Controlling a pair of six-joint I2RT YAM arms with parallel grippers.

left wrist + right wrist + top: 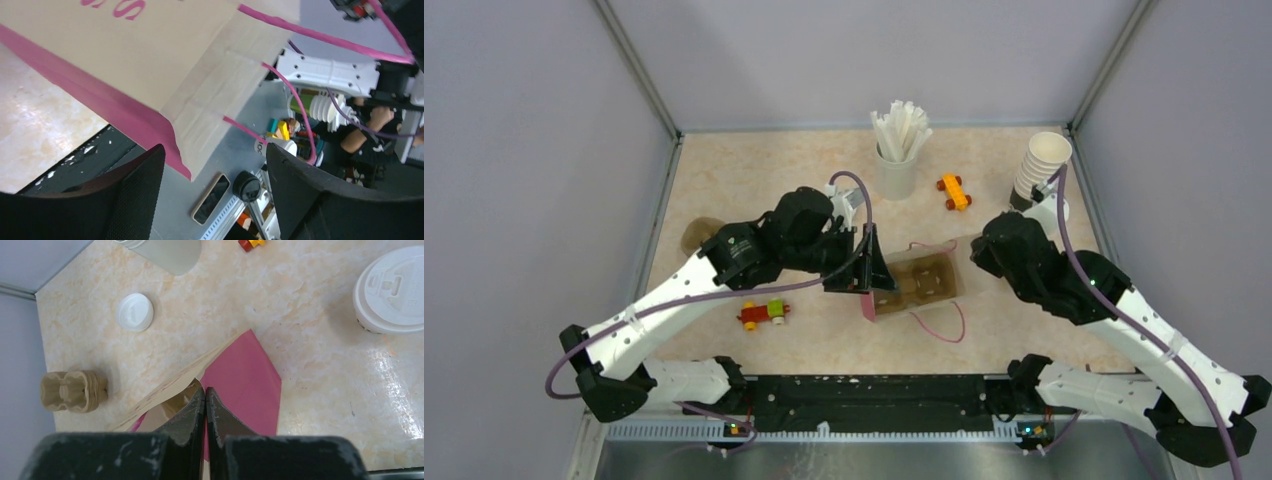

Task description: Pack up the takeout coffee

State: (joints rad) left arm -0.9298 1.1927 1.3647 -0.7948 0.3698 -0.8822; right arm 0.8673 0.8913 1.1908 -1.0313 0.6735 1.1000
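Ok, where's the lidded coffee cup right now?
In the right wrist view it's at the upper right: the lidded coffee cup stands on the table, right of and beyond the paper bag, not touching it.

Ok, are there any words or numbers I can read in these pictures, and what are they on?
Pink letters on the paper bag: cut off by the top edge of the left wrist view, so no whole word can be read.
Raised marks on the white cup lid: too blurred to read.
A raised "1" on the small loose white lid in the right wrist view.
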